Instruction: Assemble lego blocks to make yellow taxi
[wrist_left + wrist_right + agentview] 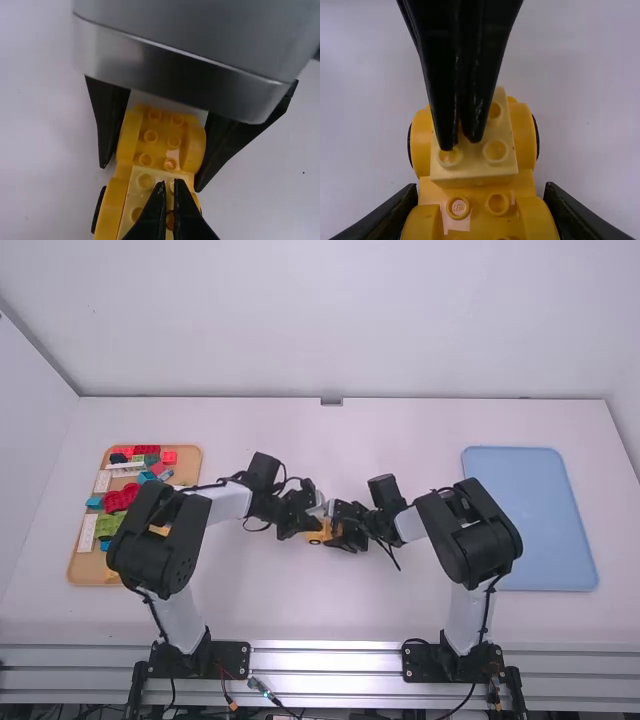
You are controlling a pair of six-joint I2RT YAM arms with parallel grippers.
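The right fingers (347,530) hold the yellow taxi body (475,191) between them, one at each side. Drawn nearly together, the left fingers (303,523) touch the pale yellow block (472,171) on top of it.

At the left of the white tabletop (330,610), a tan tray (187,459) holds red blocks (120,499), green blocks (108,525), blue blocks (95,502) and white blocks (87,532). Well apart from it, a light-blue tray (535,525) with rounded corners lies flat at the right. A pale wall (320,320) rises behind the tabletop, a small grey fitting (331,401) sits at its foot near the middle, and metal rails (325,645) run along the near edge.
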